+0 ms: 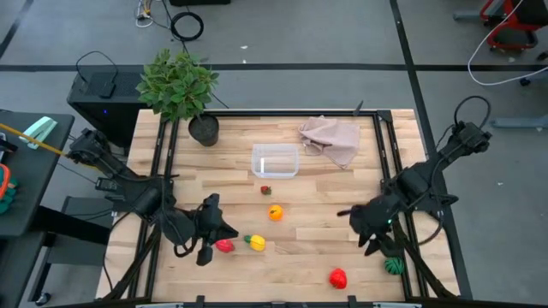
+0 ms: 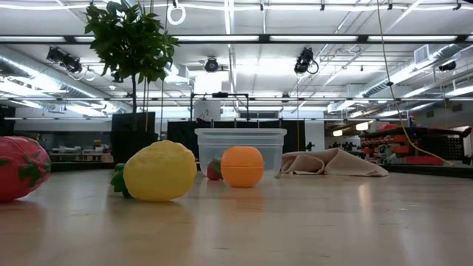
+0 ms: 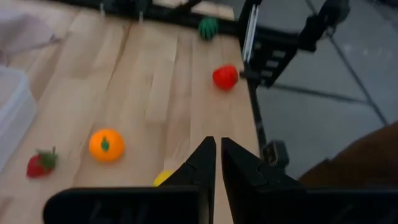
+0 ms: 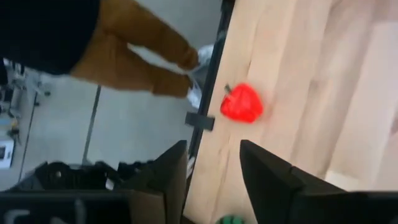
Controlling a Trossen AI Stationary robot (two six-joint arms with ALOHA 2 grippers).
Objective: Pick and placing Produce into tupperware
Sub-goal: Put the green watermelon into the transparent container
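The clear tupperware [image 1: 275, 161] stands on the wooden table at mid-far. Produce lies loose on the boards: a small strawberry [image 1: 265, 190], an orange [image 1: 275, 213], a yellow lemon [image 1: 256, 243], a red piece [image 1: 224, 246], a red pepper [image 1: 338, 277] and a green piece [image 1: 393, 266]. My left gripper [image 1: 229, 231] hovers shut at the near left, above the red piece and the lemon [image 3: 163, 178]. My right gripper [image 4: 213, 168] is open over the near right, with nothing between its fingers and the red pepper [image 4: 242, 102] ahead of them. Neither gripper shows in the low view.
A potted plant [image 1: 180, 85] stands at the far left corner and a beige cloth [image 1: 332, 137] lies at the far right, beside the tupperware. Black frame rails [image 1: 402, 197] run along the table's sides. A person's legs [image 4: 137, 43] stand beyond the table's near edge.
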